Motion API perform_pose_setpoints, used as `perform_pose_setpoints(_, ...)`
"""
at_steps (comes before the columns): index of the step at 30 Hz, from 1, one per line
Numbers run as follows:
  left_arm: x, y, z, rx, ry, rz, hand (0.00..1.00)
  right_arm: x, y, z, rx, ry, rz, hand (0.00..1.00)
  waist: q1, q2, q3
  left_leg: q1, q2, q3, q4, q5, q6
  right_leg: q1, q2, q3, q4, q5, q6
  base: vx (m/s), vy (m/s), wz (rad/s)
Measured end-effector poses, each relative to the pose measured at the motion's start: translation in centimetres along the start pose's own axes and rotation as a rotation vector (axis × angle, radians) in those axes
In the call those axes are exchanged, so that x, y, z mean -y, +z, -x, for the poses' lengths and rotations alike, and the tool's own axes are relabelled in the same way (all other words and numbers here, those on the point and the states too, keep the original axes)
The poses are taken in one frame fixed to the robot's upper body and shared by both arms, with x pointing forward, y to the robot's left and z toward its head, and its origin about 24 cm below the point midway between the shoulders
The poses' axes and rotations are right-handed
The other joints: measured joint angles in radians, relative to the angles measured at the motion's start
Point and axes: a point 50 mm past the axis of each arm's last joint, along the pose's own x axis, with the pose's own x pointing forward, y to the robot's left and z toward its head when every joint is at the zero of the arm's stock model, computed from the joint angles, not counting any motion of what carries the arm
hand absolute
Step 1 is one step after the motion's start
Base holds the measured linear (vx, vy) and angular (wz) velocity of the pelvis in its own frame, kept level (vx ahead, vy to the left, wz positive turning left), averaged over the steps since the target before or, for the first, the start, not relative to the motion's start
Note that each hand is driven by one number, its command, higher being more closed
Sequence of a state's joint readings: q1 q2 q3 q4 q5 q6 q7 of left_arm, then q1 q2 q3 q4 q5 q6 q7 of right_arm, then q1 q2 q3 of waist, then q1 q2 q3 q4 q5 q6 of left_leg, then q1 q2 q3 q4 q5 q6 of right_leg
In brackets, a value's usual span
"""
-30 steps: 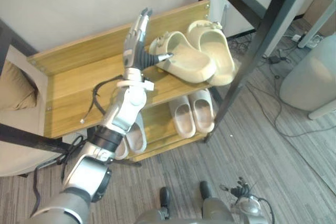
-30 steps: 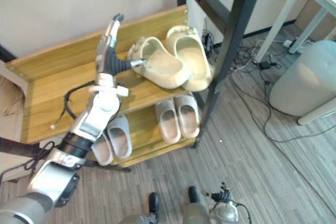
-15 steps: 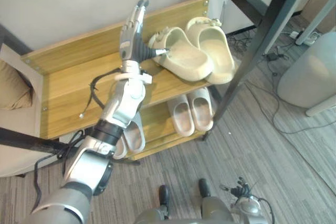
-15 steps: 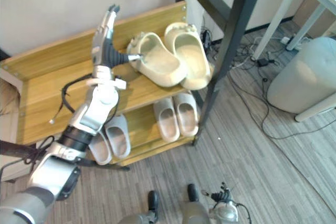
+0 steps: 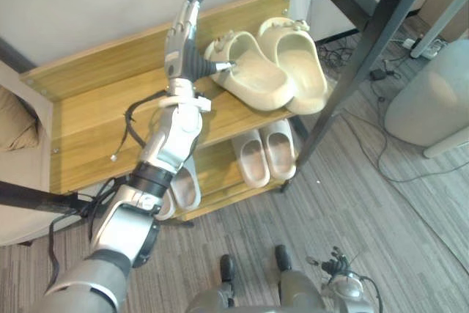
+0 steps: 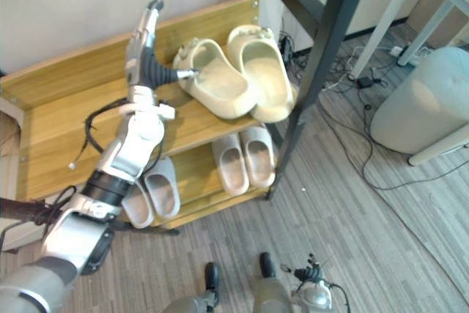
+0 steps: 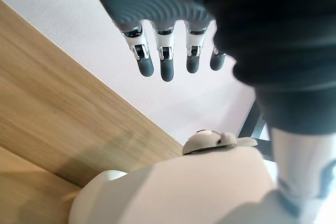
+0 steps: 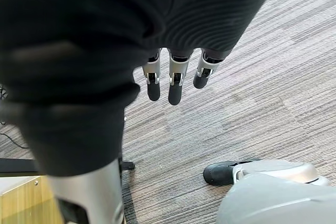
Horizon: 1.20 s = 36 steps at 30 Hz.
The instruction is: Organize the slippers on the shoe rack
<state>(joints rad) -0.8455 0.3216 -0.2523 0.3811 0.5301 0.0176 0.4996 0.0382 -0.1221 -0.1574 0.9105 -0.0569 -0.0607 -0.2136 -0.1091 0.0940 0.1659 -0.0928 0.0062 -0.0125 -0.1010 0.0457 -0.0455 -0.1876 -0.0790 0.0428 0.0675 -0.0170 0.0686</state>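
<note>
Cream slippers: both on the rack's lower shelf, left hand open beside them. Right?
Not quite. The cream slippers sit on the rack's top shelf, not the lower one, as the left eye view shows. The left hand is open beside them.

Head eyes share the shoe rack [image 5: 95,122] from above — wrist cameras close-up.

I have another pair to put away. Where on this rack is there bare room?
The top shelf is bare from its left end up to the left hand, which stands against the cream slippers. That pair crowds the right end. On the lower shelf, white slippers and grey slippers leave just a narrow gap between them.
</note>
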Motion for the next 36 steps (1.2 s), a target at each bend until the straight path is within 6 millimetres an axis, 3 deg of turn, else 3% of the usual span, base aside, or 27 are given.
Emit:
perform_pose_setpoints(15,-0.8,-1.4,-0.2,-0.024,0.013,-0.093,0.00,0.0,0.0,0.0,-0.002,0.001,-0.018,0.00,0.002,0.001,0.001,-0.006,-0.001,-0.009,0.000,0.000,0.000,0.001,-0.001,-0.010,-0.003,0.000,0.000,0.00,-0.005,0.01)
perform_pose_setpoints(28,-3.1,-4.0,-0.3,-0.088,0.052,-0.180,0.00,-0.1,0.0,0.0,0.006,0.009,-0.017,0.00,0.007,0.010,0.009,0.011,0.003,-0.023,-0.001,-0.003,-0.004,0.055,0.002,-0.039,-0.061,0.012,-0.004,0.01,-0.012,0.05)
perform_pose_setpoints(36,-3.0,-3.7,0.5,-0.097,0.071,-0.115,0.00,0.0,0.1,0.0,0.007,0.008,-0.015,0.00,0.007,0.016,0.013,0.015,0.004,-0.021,-0.001,-0.006,-0.007,0.066,0.000,-0.036,-0.077,0.018,-0.005,0.00,0.000,0.00)
